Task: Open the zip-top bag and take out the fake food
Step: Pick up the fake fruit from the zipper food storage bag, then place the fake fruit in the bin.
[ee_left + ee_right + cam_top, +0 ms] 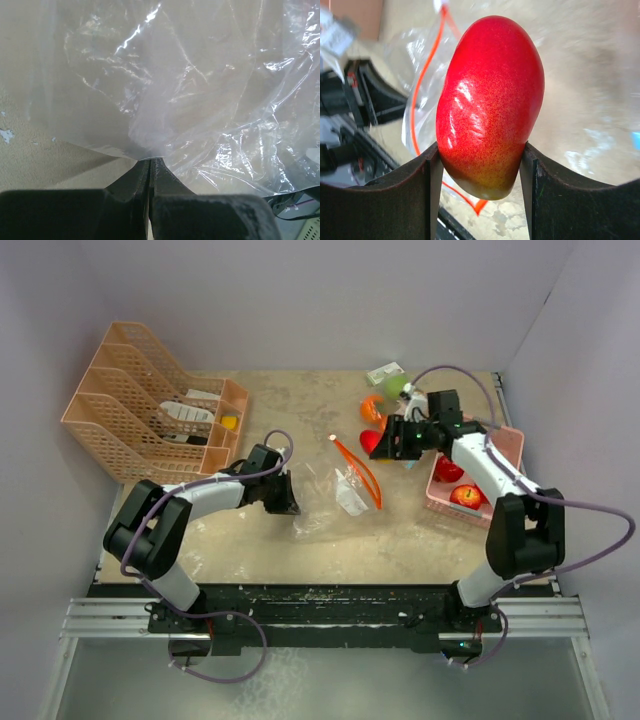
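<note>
A: Start on the left. What stands out beyond the left gripper?

B: A peach rack (110, 410), off to its outer side. Its slots hold something white and something yellow, but I can't tell what they are.

A: And the left gripper itself?

B: The left gripper (151, 161) is clenched on the edge of the bag (200, 100), with the film pinched flat between the jaws. The bag spreads away in front of it across the table (300, 400). Its orange zip strip (362, 472) is at the end toward the other arm.

A: Any fruit inside?

B: None that I can see from above. There is only a small pale shape I can't make out.

A: Then the right side.

B: The right gripper (388, 440) grasps a red fruit (490, 100). The jaws press near its narrower end, and its long axis runs out past the fingertips. The bag's mouth lies just ahead of those fingertips.

A: Where should the fruit go?

B: My guess is the basket (510, 445). It sits just behind the right gripper, back along that arm, so the right arm is far nearer to it. Two red apples (447, 471) lie in it.

A: Anything else loose?

B: An orange (372, 408) and a green apple (396, 387) rest on the table. They are just beside the right gripper, on the side away from the arm bases.
</note>
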Controlling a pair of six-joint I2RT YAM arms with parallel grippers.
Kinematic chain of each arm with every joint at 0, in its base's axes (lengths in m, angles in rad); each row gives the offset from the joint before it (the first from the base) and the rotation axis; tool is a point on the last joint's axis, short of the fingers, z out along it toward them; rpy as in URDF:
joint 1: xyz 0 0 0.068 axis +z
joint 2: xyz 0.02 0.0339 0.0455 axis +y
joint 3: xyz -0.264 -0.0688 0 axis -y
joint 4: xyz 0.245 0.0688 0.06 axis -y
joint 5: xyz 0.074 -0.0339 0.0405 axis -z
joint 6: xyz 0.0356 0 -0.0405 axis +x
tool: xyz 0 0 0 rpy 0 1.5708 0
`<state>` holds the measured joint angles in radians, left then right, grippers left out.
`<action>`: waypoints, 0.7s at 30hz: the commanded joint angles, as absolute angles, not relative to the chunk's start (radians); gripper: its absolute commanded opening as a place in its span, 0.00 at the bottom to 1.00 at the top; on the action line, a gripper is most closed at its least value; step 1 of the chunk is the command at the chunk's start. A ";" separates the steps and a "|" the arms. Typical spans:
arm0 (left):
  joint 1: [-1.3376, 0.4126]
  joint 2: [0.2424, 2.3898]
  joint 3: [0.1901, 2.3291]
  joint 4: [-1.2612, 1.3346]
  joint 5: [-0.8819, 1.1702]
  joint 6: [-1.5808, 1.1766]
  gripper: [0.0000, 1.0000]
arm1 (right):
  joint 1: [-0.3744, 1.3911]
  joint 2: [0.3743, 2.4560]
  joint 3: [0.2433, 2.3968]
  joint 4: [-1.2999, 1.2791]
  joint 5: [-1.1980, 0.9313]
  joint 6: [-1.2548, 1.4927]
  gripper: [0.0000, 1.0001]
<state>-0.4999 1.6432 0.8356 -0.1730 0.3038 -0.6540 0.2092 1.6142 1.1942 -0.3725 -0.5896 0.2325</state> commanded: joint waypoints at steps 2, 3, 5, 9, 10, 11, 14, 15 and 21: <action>-0.502 1.629 0.823 -0.142 0.317 -0.659 0.00 | 0.073 1.529 1.259 -0.329 -0.510 0.367 0.21; -0.502 1.632 0.822 -0.140 0.318 -0.660 0.00 | 0.047 1.519 1.255 -0.323 -0.496 0.388 0.21; -0.502 1.635 0.821 -0.138 0.317 -0.662 0.00 | -0.007 1.501 1.240 -0.304 -0.480 0.427 0.21; -0.503 1.636 0.822 -0.132 0.318 -0.661 0.00 | -0.112 1.470 1.190 -0.284 -0.454 0.481 0.21; -0.502 1.637 0.822 -0.131 0.318 -0.661 0.00 | -0.129 1.462 1.178 -0.288 -0.435 0.490 0.22; -0.502 1.640 0.824 -0.130 0.318 -0.661 0.00 | -0.144 1.453 1.163 -0.288 -0.411 0.504 0.22; -0.502 1.645 0.825 -0.128 0.320 -0.659 0.00 | -0.177 1.418 1.108 -0.281 -0.346 0.547 0.22; -0.502 1.646 0.824 -0.127 0.321 -0.660 0.00 | -0.187 1.408 1.092 -0.281 -0.329 0.561 0.21; -0.502 1.658 0.825 -0.122 0.327 -0.657 0.00 | -0.217 1.389 1.039 -0.305 -0.213 0.602 0.20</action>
<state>-0.4999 1.6489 0.8246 -0.1619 0.3111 -0.6544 -0.2050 1.4239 1.0534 -0.3035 -0.3183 0.5510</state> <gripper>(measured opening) 0.004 0.579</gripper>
